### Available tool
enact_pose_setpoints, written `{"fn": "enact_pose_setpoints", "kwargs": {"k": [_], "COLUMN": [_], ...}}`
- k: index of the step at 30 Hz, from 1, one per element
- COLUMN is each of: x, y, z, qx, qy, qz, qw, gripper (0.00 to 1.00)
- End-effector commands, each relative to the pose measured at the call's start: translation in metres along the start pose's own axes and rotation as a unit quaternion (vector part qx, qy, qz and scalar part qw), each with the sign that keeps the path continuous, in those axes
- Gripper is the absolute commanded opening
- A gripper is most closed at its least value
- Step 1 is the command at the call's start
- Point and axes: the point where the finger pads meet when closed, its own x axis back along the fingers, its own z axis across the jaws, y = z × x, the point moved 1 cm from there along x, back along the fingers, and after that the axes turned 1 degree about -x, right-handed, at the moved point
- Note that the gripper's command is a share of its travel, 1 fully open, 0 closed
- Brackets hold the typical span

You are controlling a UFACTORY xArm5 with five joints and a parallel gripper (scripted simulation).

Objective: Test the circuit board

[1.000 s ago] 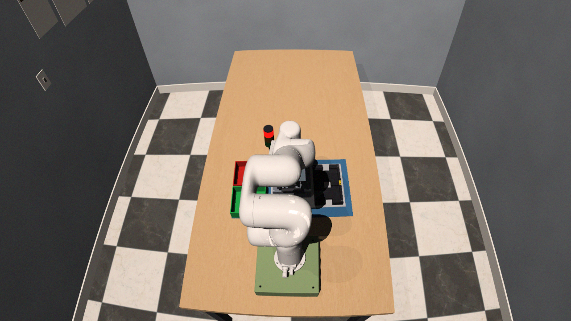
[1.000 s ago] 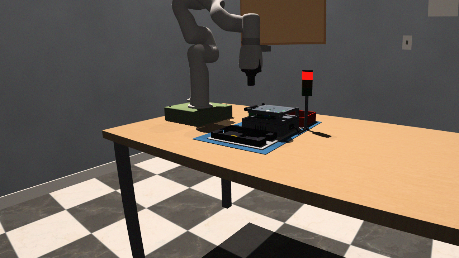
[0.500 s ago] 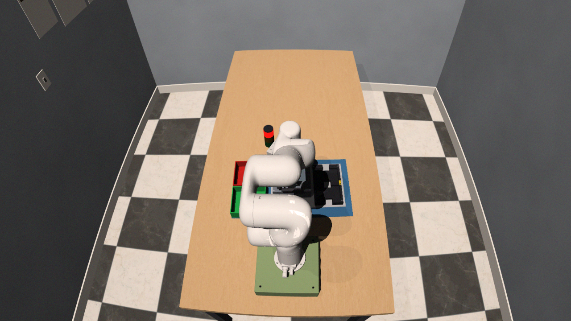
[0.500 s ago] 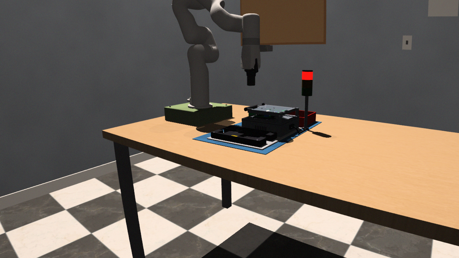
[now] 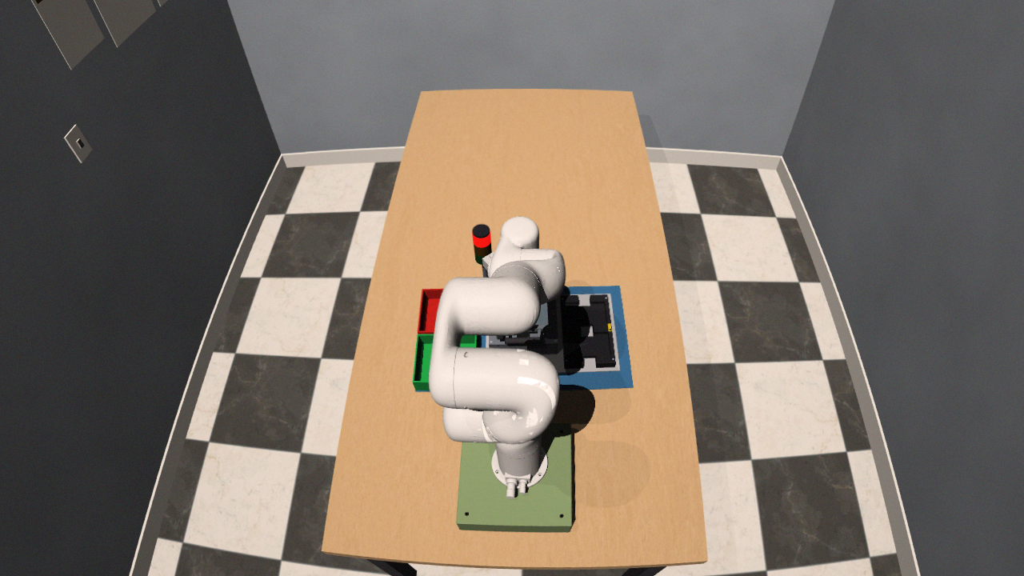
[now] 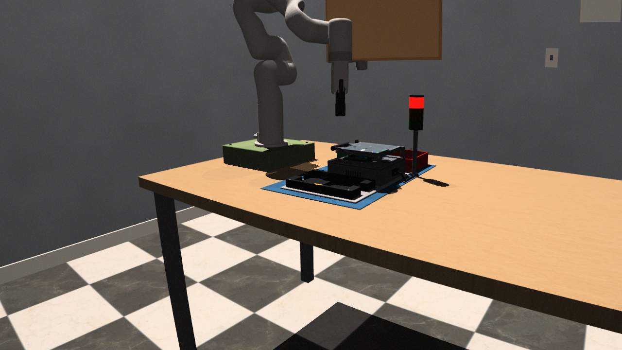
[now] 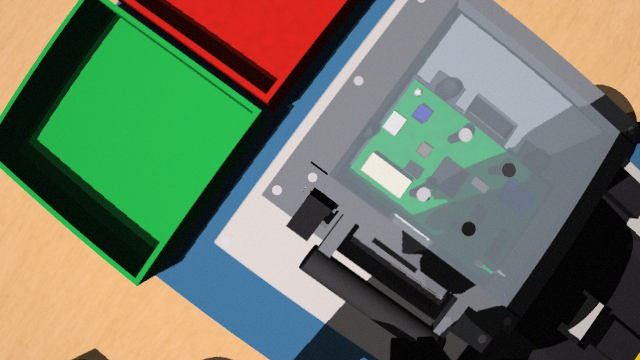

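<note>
- The xArm gripper points straight down from the arm, its black fingers brought together at their narrowest, with nothing between them.
- The green circuit board lies flat inside the tester, component side up, seen through the clear panel of the lid.
- The board is below the fingertips and apart from them, with the lid and a gap of air between.
- The lid is down over the board. A black bar-shaped handle runs along one side of it, and a small black tab sits near the end of that handle.
- The signal light glows red at its top section, on a thin pole behind the tester in the exterior view.
- Beside the tester are two open bins side by side: a green bin and a red bin. In the wrist view, the visible floor of each is plain, bare color.
- The black tray is on the tester's other side, on a blue mat.

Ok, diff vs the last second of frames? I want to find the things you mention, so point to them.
The gripper [image 6: 339, 115] turned about its upright axis above the tester [image 6: 369, 167], fingers shut and empty; nothing was gripped or released. Unchanged: closed lid [image 6: 369, 148] [image 7: 500, 75], red signal light [image 5: 482, 242] [image 6: 416, 102], red bin [image 5: 430, 311] [image 6: 417, 153] [image 7: 260, 30], green bin [image 5: 423, 362] [image 7: 150, 125].
</note>
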Motion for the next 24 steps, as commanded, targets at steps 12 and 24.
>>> {"fn": "enact_pose_setpoints", "kwargs": {"k": [12, 24], "x": [0.0012, 0.0012], "y": [-0.0009, -0.0009], "z": [0.0006, 0.0006], "qx": [-0.226, -0.305], "qy": [0.001, 0.001], "qz": [0.002, 0.002], "qw": [0.974, 0.952], "gripper": [0.0, 0.0]}}
